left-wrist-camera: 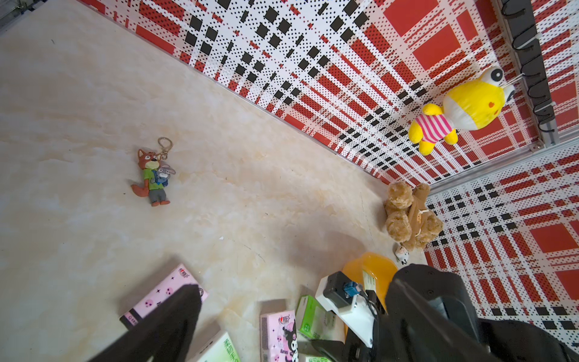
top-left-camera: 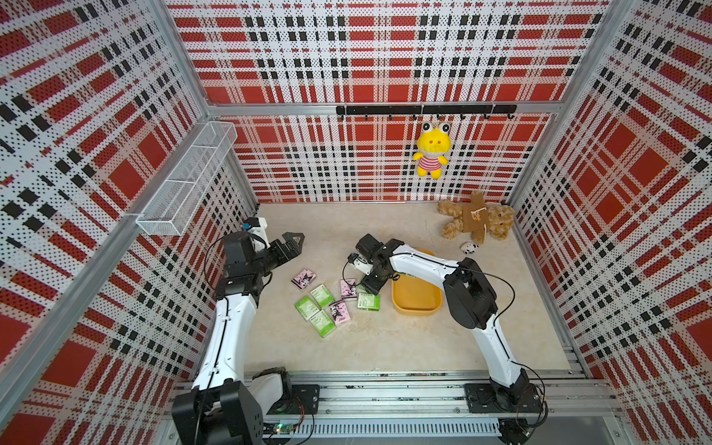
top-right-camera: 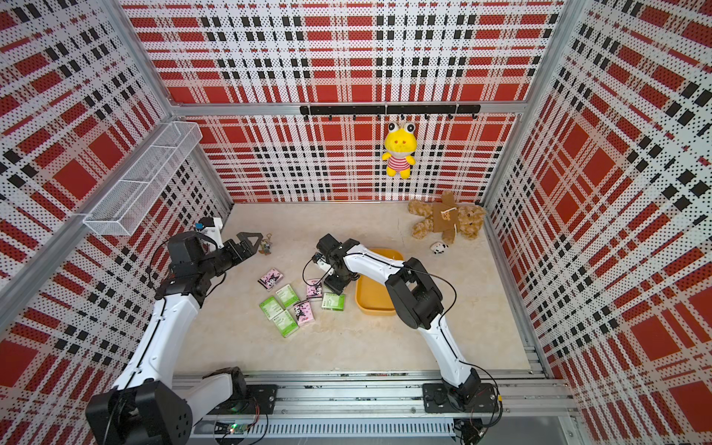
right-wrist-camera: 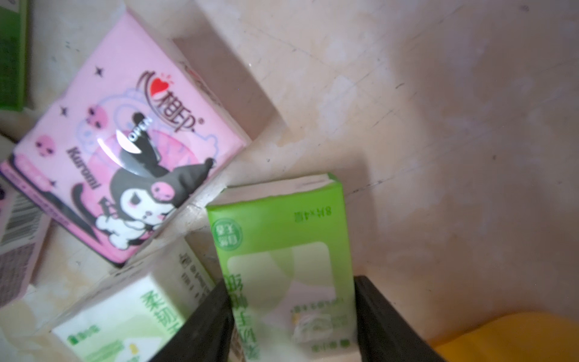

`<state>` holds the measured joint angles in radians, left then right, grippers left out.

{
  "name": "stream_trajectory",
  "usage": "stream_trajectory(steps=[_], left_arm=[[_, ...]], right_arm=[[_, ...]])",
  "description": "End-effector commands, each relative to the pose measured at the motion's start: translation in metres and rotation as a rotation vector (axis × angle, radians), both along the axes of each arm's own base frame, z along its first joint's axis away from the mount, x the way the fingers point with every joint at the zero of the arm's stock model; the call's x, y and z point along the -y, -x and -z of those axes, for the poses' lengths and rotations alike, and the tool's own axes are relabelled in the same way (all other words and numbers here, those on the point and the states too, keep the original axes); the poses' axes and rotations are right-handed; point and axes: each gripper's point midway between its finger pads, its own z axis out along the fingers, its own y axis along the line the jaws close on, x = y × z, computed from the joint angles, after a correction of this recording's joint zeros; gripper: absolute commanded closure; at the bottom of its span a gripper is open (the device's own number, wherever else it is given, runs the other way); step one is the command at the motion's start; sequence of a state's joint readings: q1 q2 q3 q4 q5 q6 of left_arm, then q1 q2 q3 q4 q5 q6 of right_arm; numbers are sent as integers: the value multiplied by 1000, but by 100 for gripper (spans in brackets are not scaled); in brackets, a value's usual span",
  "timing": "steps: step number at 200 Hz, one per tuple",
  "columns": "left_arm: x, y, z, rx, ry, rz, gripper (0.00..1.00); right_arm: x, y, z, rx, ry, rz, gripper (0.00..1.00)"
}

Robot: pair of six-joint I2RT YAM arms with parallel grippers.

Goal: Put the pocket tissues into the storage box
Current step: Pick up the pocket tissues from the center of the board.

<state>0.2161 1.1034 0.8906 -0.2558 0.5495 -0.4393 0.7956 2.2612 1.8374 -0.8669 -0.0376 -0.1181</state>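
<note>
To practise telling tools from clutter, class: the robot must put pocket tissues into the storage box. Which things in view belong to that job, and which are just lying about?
Job: green tissue packs, pink tissue packs, yellow storage box, right gripper closing on a green pack.
Lying about: fox keychain, brown teddy bear, hanging yellow plush, small black-and-white toy, wire basket.

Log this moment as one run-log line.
left gripper: open, holding nothing | right gripper: closing on green tissue pack | storage box: beside pack

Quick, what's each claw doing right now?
Left claw: open, empty.
Right claw: closing on a green tissue pack.
</note>
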Motion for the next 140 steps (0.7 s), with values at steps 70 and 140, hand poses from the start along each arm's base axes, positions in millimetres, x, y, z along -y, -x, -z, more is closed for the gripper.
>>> stream_trajectory(steps=[70, 140], left_arm=[[4, 0, -7, 27, -13, 23, 0], [8, -5, -11, 30, -15, 30, 0]], right_arm=[[-19, -23, -84, 134, -168, 21, 43], [55, -35, -149, 231, -173, 142, 43]])
